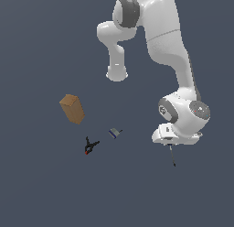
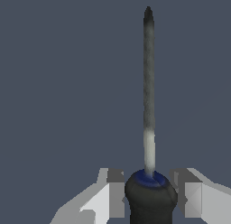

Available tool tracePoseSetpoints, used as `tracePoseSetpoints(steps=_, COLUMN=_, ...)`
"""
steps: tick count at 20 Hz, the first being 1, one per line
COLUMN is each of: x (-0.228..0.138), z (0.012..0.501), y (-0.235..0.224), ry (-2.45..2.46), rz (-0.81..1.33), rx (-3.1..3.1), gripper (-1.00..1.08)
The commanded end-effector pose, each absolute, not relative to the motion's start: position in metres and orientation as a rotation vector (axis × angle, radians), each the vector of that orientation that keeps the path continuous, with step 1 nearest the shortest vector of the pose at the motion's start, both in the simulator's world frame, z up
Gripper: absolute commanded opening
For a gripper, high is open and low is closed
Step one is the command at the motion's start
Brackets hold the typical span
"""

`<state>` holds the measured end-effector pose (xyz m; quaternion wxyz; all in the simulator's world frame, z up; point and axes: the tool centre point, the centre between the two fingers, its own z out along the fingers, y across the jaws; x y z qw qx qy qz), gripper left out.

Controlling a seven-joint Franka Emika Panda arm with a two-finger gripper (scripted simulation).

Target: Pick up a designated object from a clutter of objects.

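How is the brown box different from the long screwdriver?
The tan box is fat and blocky; the screwdriver is long and thin. The box is one plain colour; the screwdriver has a dark handle and a grey shaft. The box sits far from the gripper; the screwdriver's handle sits between the gripper's fingers. They squeeze it.

The screwdriver [image 2: 149, 128] is held right under the arm at the exterior view's right: dark handle with a blue collar, thin grey shaft pointing away, well apart from the other clutter.
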<state>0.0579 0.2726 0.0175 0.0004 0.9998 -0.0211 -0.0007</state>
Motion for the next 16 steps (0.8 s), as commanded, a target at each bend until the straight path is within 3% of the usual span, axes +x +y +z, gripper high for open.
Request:
tracePoseSetpoints(steps=1, x=0.057, z=0.022, y=0.271, ry=-0.067, rz=0.000, rx=3.141, gripper=-1.00)
tracePoseSetpoints(steps=16, x=0.028, z=0.101, y=0.230, ry=-0.067, rz=0.000, rx=3.139, gripper=-1.00)
